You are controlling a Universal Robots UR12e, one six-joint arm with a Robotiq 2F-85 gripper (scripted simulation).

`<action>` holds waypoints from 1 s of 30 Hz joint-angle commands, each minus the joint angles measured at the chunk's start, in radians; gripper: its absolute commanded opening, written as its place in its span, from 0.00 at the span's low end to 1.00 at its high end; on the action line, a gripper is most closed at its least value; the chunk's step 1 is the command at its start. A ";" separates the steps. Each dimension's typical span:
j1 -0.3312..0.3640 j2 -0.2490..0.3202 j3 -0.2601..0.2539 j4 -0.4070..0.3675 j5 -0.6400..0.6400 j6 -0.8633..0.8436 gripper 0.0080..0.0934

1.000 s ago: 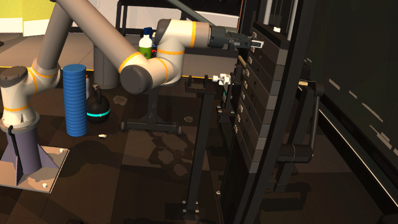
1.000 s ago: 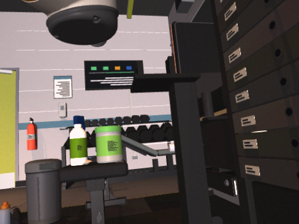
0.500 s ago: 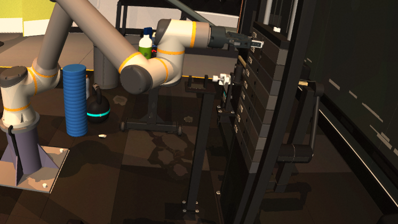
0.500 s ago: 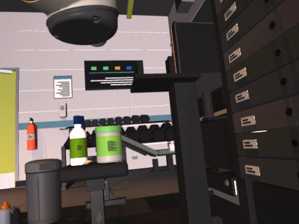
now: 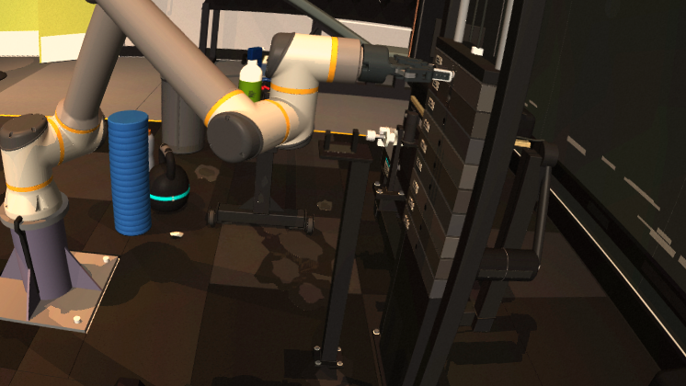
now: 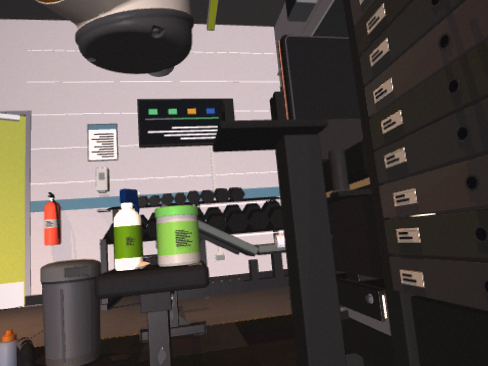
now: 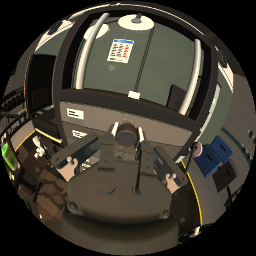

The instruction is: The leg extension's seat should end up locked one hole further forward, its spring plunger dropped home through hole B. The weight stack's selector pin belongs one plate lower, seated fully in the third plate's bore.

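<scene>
The selector pin's dark round knob (image 7: 126,137) sticks out of the weight stack (image 5: 444,158) near its top, and my gripper (image 7: 127,133) is closed around that knob. In the side camera the gripper (image 5: 439,74) reaches level into the front of the stack's upper plates. The plates carry small white labels (image 6: 391,121) and round bores (image 6: 462,133). The seat's spring plunger, a white knob (image 5: 384,136), sits lower on the leg extension frame, left of the stack. The seat rail's holes are hidden.
A grey bin (image 6: 70,310) stands by a bench holding a white bottle (image 6: 128,235) and a green tub (image 6: 177,235). A blue roller (image 5: 128,172) and a kettlebell (image 5: 168,184) stand on the floor near my base. A black upright post (image 5: 343,249) rises in front of the stack.
</scene>
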 commanded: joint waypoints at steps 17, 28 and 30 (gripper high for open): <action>0.000 -0.001 -0.001 0.001 -0.001 0.000 0.00; 0.000 -0.001 -0.001 0.001 -0.001 0.000 0.00; 0.000 -0.001 -0.001 0.001 -0.001 0.000 0.00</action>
